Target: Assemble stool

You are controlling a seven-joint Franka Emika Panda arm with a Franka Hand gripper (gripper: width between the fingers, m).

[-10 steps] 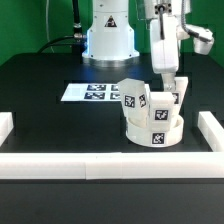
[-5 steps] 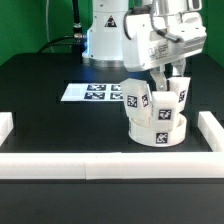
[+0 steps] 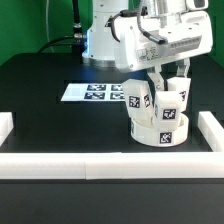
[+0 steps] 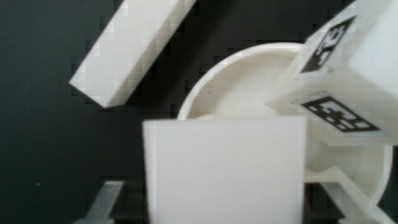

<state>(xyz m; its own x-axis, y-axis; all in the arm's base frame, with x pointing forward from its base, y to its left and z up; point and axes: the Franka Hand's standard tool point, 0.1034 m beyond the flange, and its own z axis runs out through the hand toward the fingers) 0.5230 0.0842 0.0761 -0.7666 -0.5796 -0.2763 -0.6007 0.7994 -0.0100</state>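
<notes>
The round white stool seat [image 3: 150, 134] lies on the black table at the exterior view's right, with tagged white block legs standing in it. One leg [image 3: 138, 97] stands on its left side. My gripper [image 3: 170, 80] comes down from above, turned at the wrist, and is shut on the right leg [image 3: 171, 101]. In the wrist view this leg [image 4: 222, 170] fills the space between my fingers [image 4: 114, 200], with the seat's rim [image 4: 240, 85] and another tagged leg [image 4: 347, 95] beyond it.
The marker board [image 3: 92, 92] lies flat to the left of the seat. White border rails run along the front [image 3: 100, 165], left [image 3: 5, 128] and right [image 3: 212, 128]. A long white bar [image 4: 134, 50] shows in the wrist view. The robot base [image 3: 105, 40] stands behind.
My wrist has turned over the last second while holding the right leg. The leg and the seat have shifted slightly toward the exterior view's right.
</notes>
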